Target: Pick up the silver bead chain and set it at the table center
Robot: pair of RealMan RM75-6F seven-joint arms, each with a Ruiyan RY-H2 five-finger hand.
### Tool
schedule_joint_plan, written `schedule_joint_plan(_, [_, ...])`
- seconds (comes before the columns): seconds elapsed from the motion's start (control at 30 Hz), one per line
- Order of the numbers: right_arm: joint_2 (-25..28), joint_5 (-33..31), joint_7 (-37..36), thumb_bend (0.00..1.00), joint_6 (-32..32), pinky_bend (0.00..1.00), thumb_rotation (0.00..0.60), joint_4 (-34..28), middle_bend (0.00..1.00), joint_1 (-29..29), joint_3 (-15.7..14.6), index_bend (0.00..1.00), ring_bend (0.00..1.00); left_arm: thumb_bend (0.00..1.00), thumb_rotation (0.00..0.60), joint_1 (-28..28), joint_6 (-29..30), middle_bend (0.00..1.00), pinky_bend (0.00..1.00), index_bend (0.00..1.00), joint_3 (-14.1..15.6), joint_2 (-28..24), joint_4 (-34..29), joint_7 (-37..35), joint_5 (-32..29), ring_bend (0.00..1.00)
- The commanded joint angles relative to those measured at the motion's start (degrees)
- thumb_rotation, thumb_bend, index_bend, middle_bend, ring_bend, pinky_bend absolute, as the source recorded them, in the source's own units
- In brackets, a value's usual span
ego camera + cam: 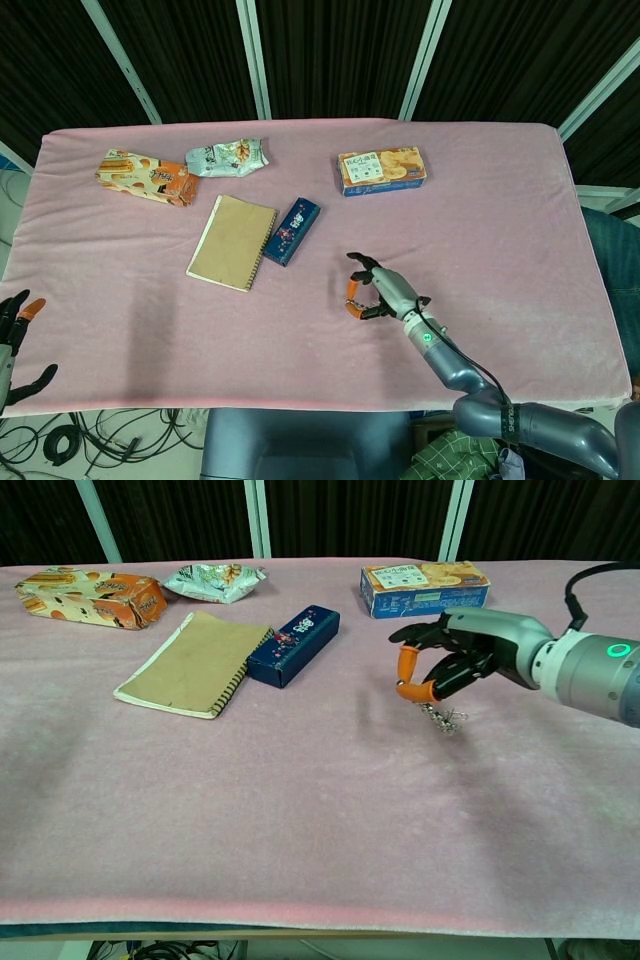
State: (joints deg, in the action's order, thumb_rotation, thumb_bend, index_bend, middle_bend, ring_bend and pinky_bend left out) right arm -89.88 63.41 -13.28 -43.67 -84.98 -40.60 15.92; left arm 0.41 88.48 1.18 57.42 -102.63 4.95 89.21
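The silver bead chain (440, 716) dangles from my right hand (447, 661), pinched between its orange-tipped fingers (406, 665), and its lower end hangs just over the pink cloth. In the head view the right hand (376, 289) is a little right of the table's middle, and the chain is too small to make out there. My left hand (18, 332) hangs off the table's near left edge with its fingers apart and nothing in it.
A blue pencil case (294, 645) and a tan spiral notebook (197, 663) lie left of the right hand. A blue biscuit box (424, 587) sits behind it. An orange snack box (92, 596) and a silver packet (214, 580) lie at the far left.
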Motion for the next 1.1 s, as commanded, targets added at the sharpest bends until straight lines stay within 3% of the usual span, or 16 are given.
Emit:
schedule_joint_plan(0.03, [-2.45, -4.26, 5.51, 0.34, 0.49, 0.28, 0.590, 0.29, 0.06, -3.06, 0.46, 0.61, 0.06, 0.22, 0.600, 0.19, 0.34, 0.00, 0.00, 0.13, 0.05, -0.31, 0.14, -0.72, 0.15, 0.00])
schedule_joint_plan(0.4, [-5.82, -5.35, 16.82, 0.34, -1.02, 0.26, 0.589, 5.39, 0.06, -6.28, -3.10, 0.61, 0.06, 0.22, 0.600, 0.19, 0.30, 0.00, 0.00, 0.13, -0.29, -0.50, 0.41, -1.28, -0.45, 0.00])
schedule_joint_plan(0.63, [-6.47, -5.79, 20.07, 0.34, -1.83, 0.25, 0.590, 5.78, 0.05, -6.37, -4.41, 0.60, 0.05, 0.22, 0.600, 0.02, -0.22, 0.00, 0.00, 0.13, -0.18, -0.38, 0.22, -0.66, -0.45, 0.00])
schedule_joint_plan(0.7, [-6.52, -5.85, 20.59, 0.32, -2.04, 0.24, 0.591, 5.66, 0.05, -6.41, -4.48, 0.54, 0.05, 0.22, 0.600, 0.06, -0.14, 0.00, 0.00, 0.13, -0.19, -0.37, 0.19, -0.65, -0.47, 0.00])
schedule_joint_plan(0.77, [-6.30, -5.21, 22.05, 0.30, -2.27, 0.23, 0.591, 5.54, 0.04, -6.67, -5.03, 0.43, 0.05, 0.22, 0.600, 0.09, -0.08, 0.00, 0.00, 0.13, -0.24, -0.35, 0.20, -0.63, -0.55, 0.00])
schedule_joint_plan(0.83, [-6.06, -4.73, 23.67, 0.28, -2.56, 0.22, 0.590, 5.46, 0.03, -6.84, -5.70, 0.24, 0.04, 0.22, 0.600, 0.05, -0.18, 0.00, 0.00, 0.14, -0.26, -0.32, 0.22, -0.58, -0.64, 0.00])
schedule_joint_plan(0.93, [-5.46, -5.83, 25.56, 0.28, -2.13, 0.21, 0.590, 4.33, 0.01, -7.02, -6.24, 0.08, 0.04, 0.22, 0.600, -0.01, -0.34, 0.00, 0.00, 0.14, -0.26, -0.30, 0.22, -0.48, -0.69, 0.00])
schedule_joint_plan(1.1, [-4.12, -8.80, 28.91, 0.28, -1.95, 0.21, 0.590, 1.93, 0.01, -7.66, -6.32, 0.05, 0.03, 0.22, 0.600, 0.14, -0.03, 0.00, 0.00, 0.14, -0.25, -0.32, 0.16, -0.43, -0.60, 0.00])
